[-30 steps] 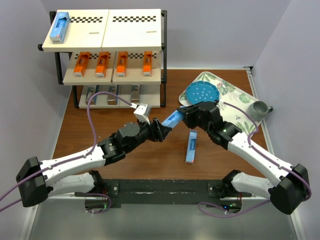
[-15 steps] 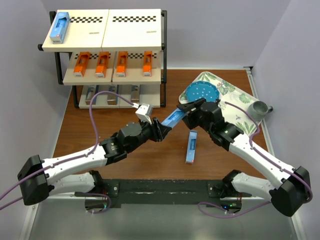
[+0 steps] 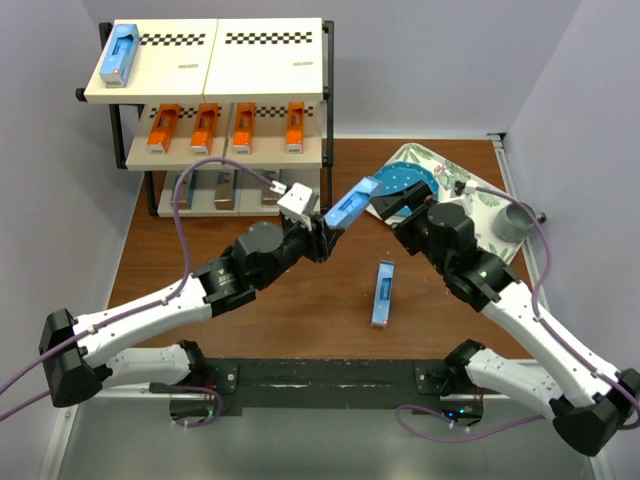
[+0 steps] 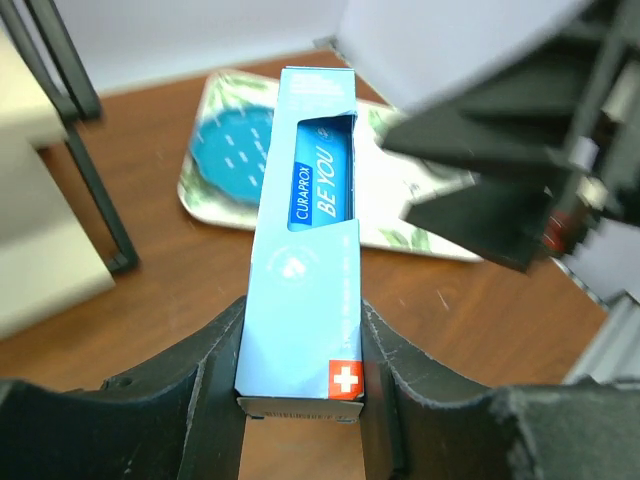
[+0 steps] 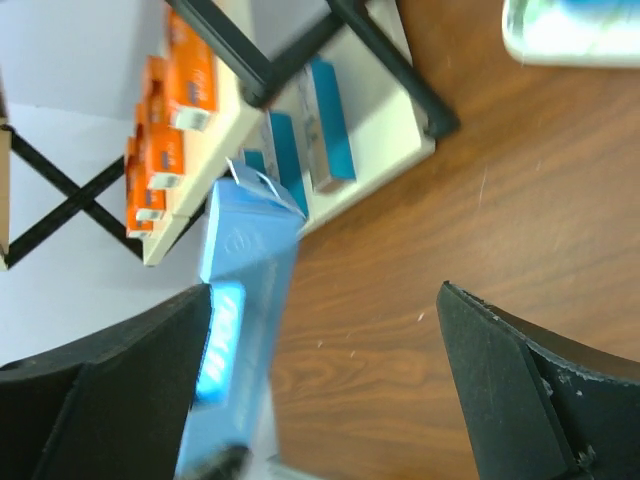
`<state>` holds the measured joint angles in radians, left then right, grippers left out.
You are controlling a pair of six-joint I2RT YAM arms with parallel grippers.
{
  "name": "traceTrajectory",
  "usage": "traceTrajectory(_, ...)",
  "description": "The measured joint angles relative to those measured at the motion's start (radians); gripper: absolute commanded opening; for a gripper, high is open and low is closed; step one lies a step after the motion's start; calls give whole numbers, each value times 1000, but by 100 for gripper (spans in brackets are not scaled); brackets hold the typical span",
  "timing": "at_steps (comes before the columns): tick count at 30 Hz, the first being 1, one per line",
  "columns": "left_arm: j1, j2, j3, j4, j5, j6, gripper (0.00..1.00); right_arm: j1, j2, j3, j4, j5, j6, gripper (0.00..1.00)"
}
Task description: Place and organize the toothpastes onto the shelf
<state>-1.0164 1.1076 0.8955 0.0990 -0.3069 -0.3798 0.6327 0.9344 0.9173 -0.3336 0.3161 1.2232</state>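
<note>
At the far left corner of the table [image 3: 250, 310] stands the shelf [image 3: 270, 85], with one light blue toothpaste [image 3: 119, 53] lying at the left end of its top board, four orange toothpastes [image 3: 204, 128] in a row on the middle board, and silver-grey toothpastes [image 3: 222, 190] partly visible on the bottom one. Right of the shelf, the left pincer [image 3: 325, 235] is clamped narrow on the lower end of a held carton [image 3: 350, 207], also light blue, which is raised off the table and tilts up and to the right; the left wrist view shows both fingers [image 4: 215, 365] pressed against its long sides. Nearer the arm bases, a loose carton [image 3: 382, 294] of the same blue lies flat on the wood. Just right of the held carton, the right pincer [image 3: 392, 207] stands wide with nothing between its fingers [image 5: 520, 380], clear of the carton. Behind it a floral tray [image 3: 475, 195] carries a blue plate with white dots, and a grey cup [image 3: 515, 220] sits at the tray's right edge.
</note>
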Motion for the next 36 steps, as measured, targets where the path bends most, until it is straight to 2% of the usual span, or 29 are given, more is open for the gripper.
traceTrajectory(10, 191, 138, 423, -126, 8, 187, 9, -1, -212, 16, -126, 167, -312, 98)
traceTrajectory(15, 259, 211, 621, -214, 22, 252, 10, -1, -250, 27, -169, 204, -426, 98)
traceTrajectory(20, 411, 298, 845, -324, 32, 280, 11, -1, -248, 38, -208, 225, -521, 98)
traceTrajectory(26, 562, 348, 997, -413, 34, 295, 11, -1, -226, 44, -235, 232, -613, 98)
traceTrajectory(36, 846, 404, 1066, -513, 91, 286, 14, -1, -156, 42, -215, 215, -718, 98)
